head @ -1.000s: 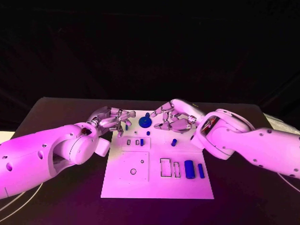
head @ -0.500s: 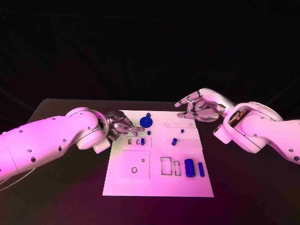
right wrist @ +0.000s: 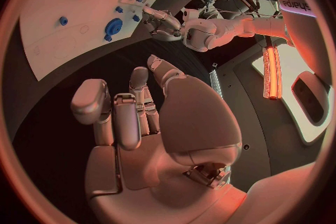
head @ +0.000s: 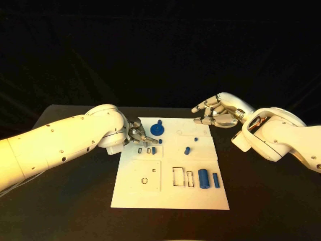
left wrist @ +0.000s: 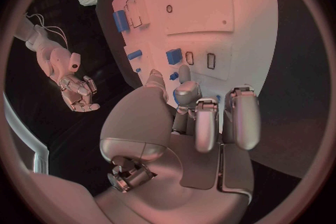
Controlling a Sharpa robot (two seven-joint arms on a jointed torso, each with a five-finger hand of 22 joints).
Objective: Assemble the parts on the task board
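Observation:
The white task board (head: 168,198) lies in the middle of the black table. A round blue gear-like part (head: 156,129) sits near the board's far edge, also seen from the right wrist (right wrist: 112,26). A thick blue cylinder (head: 202,178) and a thin blue bar (head: 215,180) stand in the near right area. Small blue parts (head: 186,150) dot the middle. My left hand (head: 137,135) hovers at the board's left edge beside a short blue part (head: 153,150), fingers (left wrist: 206,123) curled in, nothing seen in them. My right hand (head: 214,115) hangs off the far right corner, fingers (right wrist: 129,109) curled, holding nothing.
Empty rectangular slots (head: 177,177) and a round hole (head: 144,180) mark the board's near half. Black table (head: 276,201) surrounds the board on all sides. My left forearm (head: 59,143) reaches over the table left of the board.
The right hand has drawn back from the gear area at the far end of the board, out past the far right corner; the left hand has come lower at the left edge.

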